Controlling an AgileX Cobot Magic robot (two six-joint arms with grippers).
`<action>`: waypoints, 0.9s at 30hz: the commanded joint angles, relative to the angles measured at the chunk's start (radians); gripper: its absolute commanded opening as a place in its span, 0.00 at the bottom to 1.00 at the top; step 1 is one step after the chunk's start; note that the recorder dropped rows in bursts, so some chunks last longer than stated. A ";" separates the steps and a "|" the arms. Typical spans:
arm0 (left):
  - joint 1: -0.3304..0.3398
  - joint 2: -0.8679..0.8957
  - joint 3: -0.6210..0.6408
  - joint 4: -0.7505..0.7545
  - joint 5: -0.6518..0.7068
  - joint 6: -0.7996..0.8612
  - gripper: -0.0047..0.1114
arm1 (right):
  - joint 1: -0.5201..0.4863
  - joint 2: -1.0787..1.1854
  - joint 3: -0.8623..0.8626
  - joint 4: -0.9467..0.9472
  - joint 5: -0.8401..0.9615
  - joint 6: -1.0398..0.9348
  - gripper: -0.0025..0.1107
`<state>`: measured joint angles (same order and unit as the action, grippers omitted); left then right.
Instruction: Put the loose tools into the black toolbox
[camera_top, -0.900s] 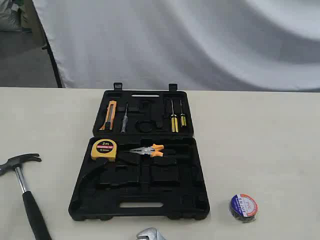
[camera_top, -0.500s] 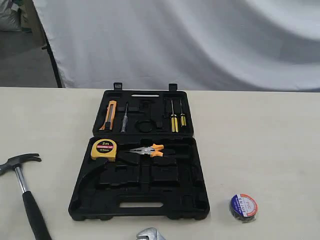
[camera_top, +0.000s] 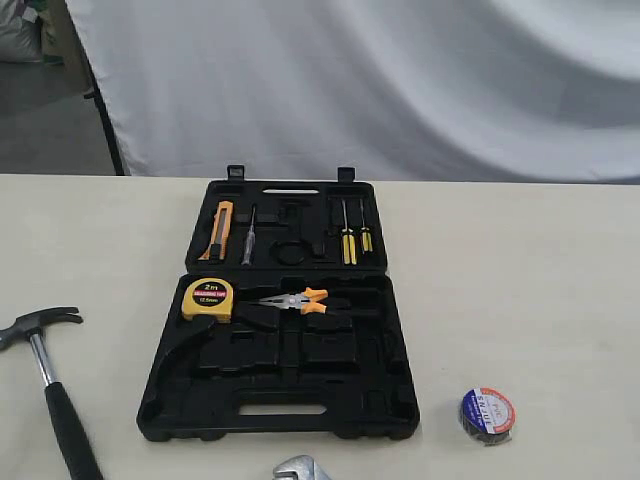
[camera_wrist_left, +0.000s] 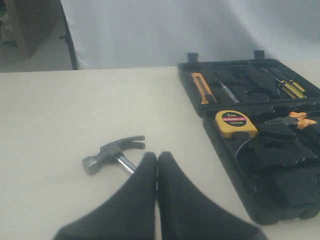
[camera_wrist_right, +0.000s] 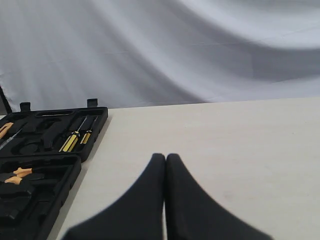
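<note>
The black toolbox (camera_top: 280, 405) lies open in the middle of the table. The claw hammer (camera_top: 45, 365) with its black handle rests on the table to the left of it. Only the head of the silver adjustable wrench (camera_top: 300, 468) shows at the front edge of the exterior view. The dark tape roll (camera_top: 487, 414) with the red-white-blue label stands to the toolbox's front right. No gripper shows in the exterior view. My left gripper (camera_wrist_left: 157, 156) is shut and empty, its tips over the hammer (camera_wrist_left: 112, 154) handle. My right gripper (camera_wrist_right: 165, 158) is shut and empty above bare table.
A yellow tape measure (camera_top: 207, 298) and orange-handled pliers (camera_top: 297, 300) sit in the toolbox's base. The lid holds an orange utility knife (camera_top: 220, 229) and yellow-handled screwdrivers (camera_top: 352, 238). A white cloth backdrop (camera_top: 380, 80) hangs behind the table.
</note>
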<state>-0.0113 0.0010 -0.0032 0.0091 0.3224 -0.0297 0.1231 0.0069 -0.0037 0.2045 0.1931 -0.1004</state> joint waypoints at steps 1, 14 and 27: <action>-0.007 -0.001 0.003 -0.003 -0.003 -0.001 0.04 | 0.000 -0.007 0.004 -0.004 -0.007 -0.001 0.02; -0.007 -0.001 0.003 -0.003 -0.003 -0.001 0.04 | 0.000 -0.007 0.004 -0.004 -0.007 -0.001 0.02; -0.007 -0.001 0.003 -0.003 -0.003 -0.001 0.04 | 0.000 -0.007 0.004 0.095 -0.041 -0.001 0.02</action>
<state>-0.0113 0.0010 -0.0032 0.0091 0.3224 -0.0297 0.1231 0.0069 -0.0037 0.2476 0.1875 -0.1004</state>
